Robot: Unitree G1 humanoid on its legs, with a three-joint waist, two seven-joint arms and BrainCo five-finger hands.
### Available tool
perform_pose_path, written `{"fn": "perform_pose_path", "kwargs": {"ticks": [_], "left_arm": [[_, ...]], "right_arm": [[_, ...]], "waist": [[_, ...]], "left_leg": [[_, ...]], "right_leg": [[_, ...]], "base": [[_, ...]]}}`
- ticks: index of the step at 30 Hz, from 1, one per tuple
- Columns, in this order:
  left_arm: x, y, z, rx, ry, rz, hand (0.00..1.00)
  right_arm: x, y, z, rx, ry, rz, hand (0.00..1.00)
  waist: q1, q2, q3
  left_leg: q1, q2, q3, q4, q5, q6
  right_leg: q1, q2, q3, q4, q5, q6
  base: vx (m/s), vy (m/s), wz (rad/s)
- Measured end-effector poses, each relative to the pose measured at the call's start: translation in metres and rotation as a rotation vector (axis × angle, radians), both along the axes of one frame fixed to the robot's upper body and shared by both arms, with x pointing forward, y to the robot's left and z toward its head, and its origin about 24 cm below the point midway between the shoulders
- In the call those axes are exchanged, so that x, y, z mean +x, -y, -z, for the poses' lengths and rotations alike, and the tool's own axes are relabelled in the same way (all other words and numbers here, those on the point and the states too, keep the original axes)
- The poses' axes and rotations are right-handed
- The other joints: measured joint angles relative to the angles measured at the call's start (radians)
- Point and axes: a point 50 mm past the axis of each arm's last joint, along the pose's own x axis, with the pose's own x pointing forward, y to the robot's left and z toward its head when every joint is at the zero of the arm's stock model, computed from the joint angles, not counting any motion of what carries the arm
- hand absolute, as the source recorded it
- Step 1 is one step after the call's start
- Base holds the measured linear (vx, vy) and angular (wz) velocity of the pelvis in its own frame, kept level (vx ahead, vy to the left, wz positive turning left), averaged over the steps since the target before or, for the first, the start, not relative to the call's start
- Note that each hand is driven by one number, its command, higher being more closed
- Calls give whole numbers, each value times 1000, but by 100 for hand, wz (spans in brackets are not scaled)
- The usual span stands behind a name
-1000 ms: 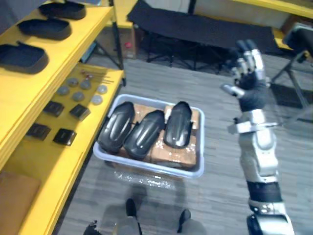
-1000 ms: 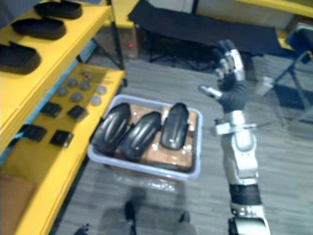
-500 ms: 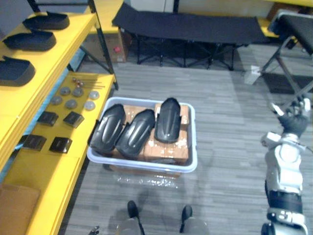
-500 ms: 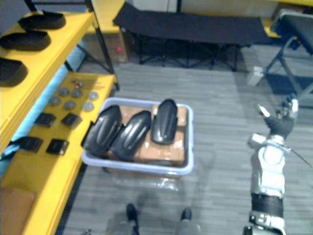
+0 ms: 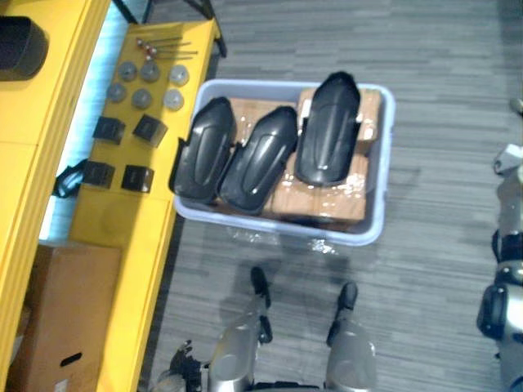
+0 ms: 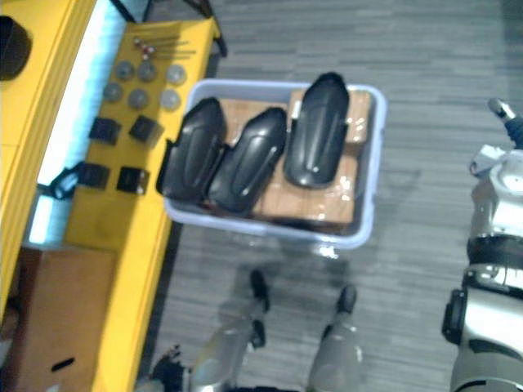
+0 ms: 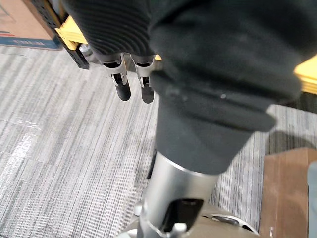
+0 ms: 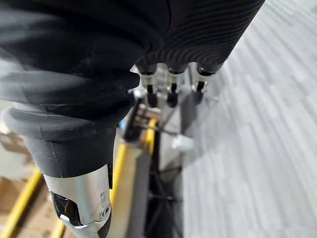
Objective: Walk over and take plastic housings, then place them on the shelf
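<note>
Three plastic housings (image 5: 260,157) side by side in the pale bin (image 5: 278,226) beside your yellow shelf (image 5: 122,237) from the head views, wrist views add your left hand (image 7: 122,84) and right hand (image 8: 171,93), fingers relaxed, holding nothing.

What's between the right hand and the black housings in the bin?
Nothing visible. The three black plastic housings lie uncovered in the pale blue plastic bin; the right hand is off to its right, over grey floor.
</note>
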Motion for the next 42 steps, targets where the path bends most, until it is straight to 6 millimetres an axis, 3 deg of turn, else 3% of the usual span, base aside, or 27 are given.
{"fn": "perform_pose_path", "kwargs": {"ticks": [13, 23, 31, 36, 42], "left_arm": [[11, 7, -2, -23, 20, 67, 0], [11, 12, -2, -34, 23, 104, 0], [17, 18, -2, -53, 28, 117, 0], [21, 20, -3, -63, 36, 126, 0], [21, 21, -4, -72, 40, 136, 0]], "right_arm": [[18, -46, -22, -362, -28, -290, 0], [35, -72, 0, -343, -106, -411, 0], [46, -76, 8, -319, -208, -493, 0], [48, -71, 23, -277, -300, -526, 0], [50, -66, 32, -232, -371, -491, 0]], "waist": [[5, 36, 20], [20, 42, 15], [54, 63, 1], [70, 71, -5], [73, 74, -7]], "left_leg": [[-6, -16, -21, 0, 1, 2], [-7, -16, -23, 0, 2, 2], [-27, -39, -56, 1, 4, 4], [-74, -43, -93, 60, -8, 8], [-97, -46, -102, 93, -29, 5]], "right_leg": [[-32, -29, -13, 81, -42, -3], [-36, -31, -15, 91, -47, -4], [-67, -61, -28, 153, -85, -3], [-67, -70, -59, 163, -96, -5], [-83, -82, -65, 187, -115, -9]], "base": [[19, -9, 5], [6, -6, 0], [23, -19, 11], [14, -26, 19], [-24, -21, 6]]}}
